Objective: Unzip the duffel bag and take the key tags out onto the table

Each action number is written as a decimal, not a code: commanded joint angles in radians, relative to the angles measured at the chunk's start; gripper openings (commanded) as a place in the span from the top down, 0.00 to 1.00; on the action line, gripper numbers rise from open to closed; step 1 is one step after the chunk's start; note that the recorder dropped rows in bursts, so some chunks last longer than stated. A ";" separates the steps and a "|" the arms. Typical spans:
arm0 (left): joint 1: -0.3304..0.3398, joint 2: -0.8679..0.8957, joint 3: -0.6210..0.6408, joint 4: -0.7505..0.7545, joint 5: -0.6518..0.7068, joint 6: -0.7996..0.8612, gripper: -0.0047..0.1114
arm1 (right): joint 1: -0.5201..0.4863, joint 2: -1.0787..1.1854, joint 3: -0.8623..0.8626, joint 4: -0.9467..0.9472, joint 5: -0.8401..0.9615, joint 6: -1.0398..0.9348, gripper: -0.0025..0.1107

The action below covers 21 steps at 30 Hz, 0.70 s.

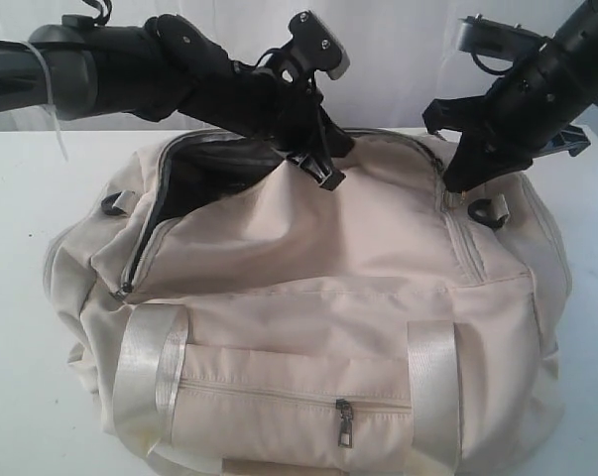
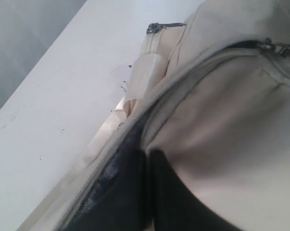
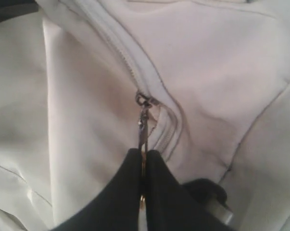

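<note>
Right gripper (image 3: 144, 155): jaws clamped on the pull (image 3: 143, 127), which hangs from the slider (image 3: 144, 98) at the right end of the bag (image 1: 328, 278).
Left gripper (image 1: 323, 177): jaws together at the lip of the flap (image 1: 308, 228), mid-top. The cloth tents up to it, so it likely pinches the flap.
Opening: runs from the bag's left corner over the top to the slider, its long axis along the bag's length. Dark lining (image 1: 204, 169) shows in the left half.
Key tags: not in view. They are probably down in the lining, below and left of the left gripper.
Nearer arm: the left, right at the mouth. The right sits at the mouth's far end.
Beyond the slider: a stitched line goes on down the right end. I cannot tell whether it is more zip.
Room: bare table (image 1: 21, 347) lies left of the bag. The flap sags over the mouth's right half, so entry looks easiest from the left.
</note>
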 commanded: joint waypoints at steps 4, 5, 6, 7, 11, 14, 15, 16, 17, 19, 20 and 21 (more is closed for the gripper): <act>0.002 -0.074 -0.002 -0.005 0.008 0.099 0.70 | -0.007 -0.009 0.010 -0.016 -0.046 0.022 0.98; 0.002 -0.075 -0.006 -0.010 0.004 0.113 0.60 | -0.007 -0.009 0.010 -0.016 -0.056 0.024 0.98; 0.002 -0.075 -0.009 -0.014 0.002 0.118 0.54 | -0.007 -0.009 0.010 -0.010 -0.064 0.026 0.98; 0.002 -0.072 -0.011 -0.014 -0.002 0.118 0.49 | -0.007 -0.009 0.010 -0.006 -0.067 0.026 0.98; -0.007 -0.047 -0.036 -0.014 -0.023 0.118 0.41 | -0.007 -0.009 0.010 -0.006 -0.070 0.026 0.98; -0.034 -0.017 -0.070 -0.014 -0.040 0.149 0.42 | -0.007 -0.009 0.010 -0.006 -0.062 0.026 0.98; -0.046 -0.008 -0.079 -0.014 -0.042 0.173 0.42 | -0.007 -0.009 0.010 -0.006 -0.051 0.030 0.98; -0.057 0.003 -0.088 -0.014 -0.048 0.194 0.42 | -0.007 -0.009 0.010 -0.006 -0.044 0.030 0.98; -0.067 0.015 -0.096 -0.014 -0.058 0.201 0.42 | -0.007 -0.009 0.010 -0.006 -0.044 0.030 0.98; -0.079 0.037 -0.106 -0.014 -0.095 0.199 0.42 | -0.007 -0.009 0.010 -0.002 -0.046 0.058 0.98; -0.081 0.055 -0.111 -0.014 -0.104 0.199 0.42 | -0.007 -0.009 0.010 -0.002 -0.056 0.113 0.98; -0.081 0.060 -0.111 -0.014 -0.117 0.199 0.43 | -0.007 -0.009 0.010 -0.002 -0.058 0.132 0.98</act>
